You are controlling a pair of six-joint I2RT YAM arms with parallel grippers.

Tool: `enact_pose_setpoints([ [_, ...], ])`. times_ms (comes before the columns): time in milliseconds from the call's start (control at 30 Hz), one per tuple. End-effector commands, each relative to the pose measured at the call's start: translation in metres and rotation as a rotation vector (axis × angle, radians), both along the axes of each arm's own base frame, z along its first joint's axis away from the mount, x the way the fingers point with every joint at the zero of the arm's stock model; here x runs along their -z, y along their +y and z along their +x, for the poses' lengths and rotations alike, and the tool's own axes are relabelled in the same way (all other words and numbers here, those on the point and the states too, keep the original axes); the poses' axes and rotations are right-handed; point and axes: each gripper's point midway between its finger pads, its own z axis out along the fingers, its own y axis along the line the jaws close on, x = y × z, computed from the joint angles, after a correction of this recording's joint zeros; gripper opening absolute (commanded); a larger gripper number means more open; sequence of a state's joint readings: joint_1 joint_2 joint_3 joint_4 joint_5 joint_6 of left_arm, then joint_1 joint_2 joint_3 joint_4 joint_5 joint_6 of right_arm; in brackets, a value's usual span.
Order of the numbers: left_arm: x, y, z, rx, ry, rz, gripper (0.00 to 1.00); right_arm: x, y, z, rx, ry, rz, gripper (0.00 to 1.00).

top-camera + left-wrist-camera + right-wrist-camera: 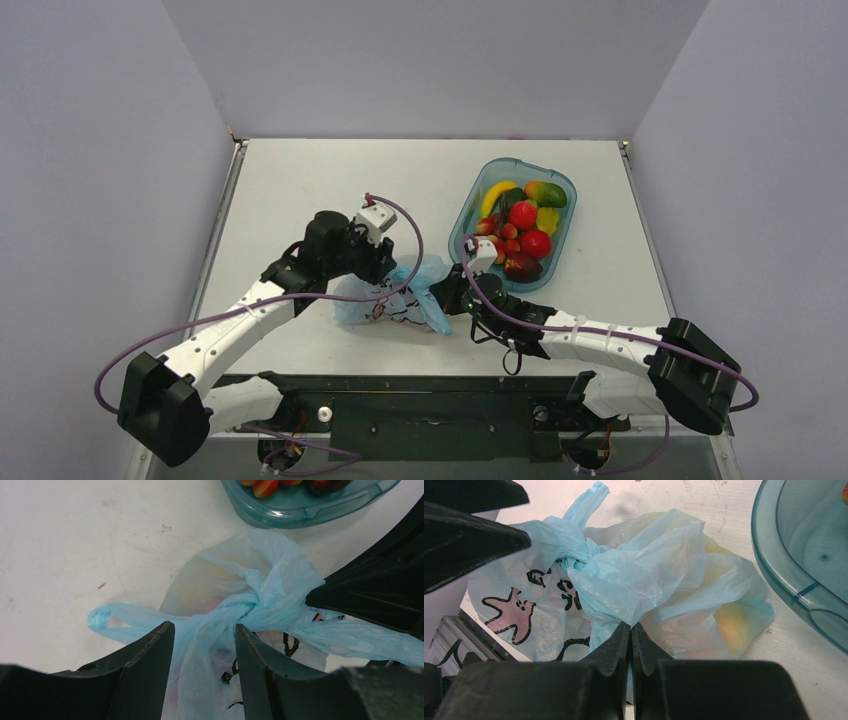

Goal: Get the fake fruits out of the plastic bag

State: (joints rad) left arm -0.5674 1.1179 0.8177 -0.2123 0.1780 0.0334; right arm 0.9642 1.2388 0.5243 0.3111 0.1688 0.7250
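Top external view, left to right. Showed the left gripper [378, 270] lowered onto the thin, crinkly, light-blue translucent plastic bag [412, 285], lying knotted near the middle of the white table [300, 180], between the two arms. Hid the jaws themselves.

Resolved in the left wrist view only: left gripper [204, 630] partly open, straddling a loose fold of film just below the twisted knot [250, 607] of the handles, apparently clamping nothing.

Placed the right gripper [450, 298] at the bag's right side. Confirmed by the right wrist view: right gripper [630, 627] fully closed, pinching a pleat of film under the same knot.

Left the small glossy plastic fake fruits [731, 625] inside the bag, glimpsed as an orange-yellow glow through the film; could not count them. Ended at right with the teal transparent oval tub [566, 222], just beside the bag, holding other toy fruit.

Hazards, as judged:
- tightening the knot by pulling both sides apart;
- tearing the thin film at the right pinch;
- dragging the whole bag against the tub;
- closing the left jaws on slack film and slipping off.

Shown clearly only by the right wrist: the pink-and-black printed figures [511, 612]. Shown only from above: the tub's full contents.
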Motion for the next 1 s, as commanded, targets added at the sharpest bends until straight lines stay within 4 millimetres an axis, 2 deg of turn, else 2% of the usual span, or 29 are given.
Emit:
enact_pose_setpoints([
  [0, -0.006, -0.025, -0.008, 0.13, 0.071, -0.041, 0.46, -0.026, 0.008, 0.002, -0.014, -0.047, 0.046, 0.0],
  [133, 0.006, -0.027, -0.01, 0.154, 0.126, -0.01, 0.43, -0.03, 0.006, 0.004, -0.006, -0.055, 0.045, 0.0],
  [400, 0.007, -0.03, -0.014, 0.193, 0.146, -0.005, 0.26, -0.042, 0.007, 0.007, 0.002, -0.077, 0.052, 0.0],
  [433, 0.007, -0.031, -0.014, 0.197, 0.148, -0.004, 0.22, -0.043, 0.007, 0.007, 0.003, -0.076, 0.056, 0.0],
  [467, 0.008, -0.031, -0.016, 0.202, 0.152, -0.001, 0.13, -0.043, 0.007, 0.007, 0.005, -0.077, 0.061, 0.0],
  [533, 0.008, -0.03, -0.013, 0.19, 0.147, 0.015, 0.0, -0.043, 0.008, 0.007, 0.007, -0.076, 0.071, 0.0],
  [667, -0.001, -0.013, 0.007, 0.045, 0.065, 0.044, 0.0, -0.041, 0.0, 0.009, 0.041, -0.073, 0.056, 0.0],
  [800, -0.014, 0.009, 0.016, -0.08, -0.037, 0.052, 0.0, -0.041, -0.008, 0.01, 0.072, -0.084, 0.056, 0.0],
  [900, -0.036, 0.038, 0.025, -0.236, -0.149, 0.053, 0.0, -0.041, -0.011, 0.009, 0.089, -0.085, 0.088, 0.0],
  [967, -0.043, 0.056, 0.029, -0.332, -0.196, 0.065, 0.0, -0.04, -0.011, 0.007, 0.091, -0.078, 0.108, 0.0],
])
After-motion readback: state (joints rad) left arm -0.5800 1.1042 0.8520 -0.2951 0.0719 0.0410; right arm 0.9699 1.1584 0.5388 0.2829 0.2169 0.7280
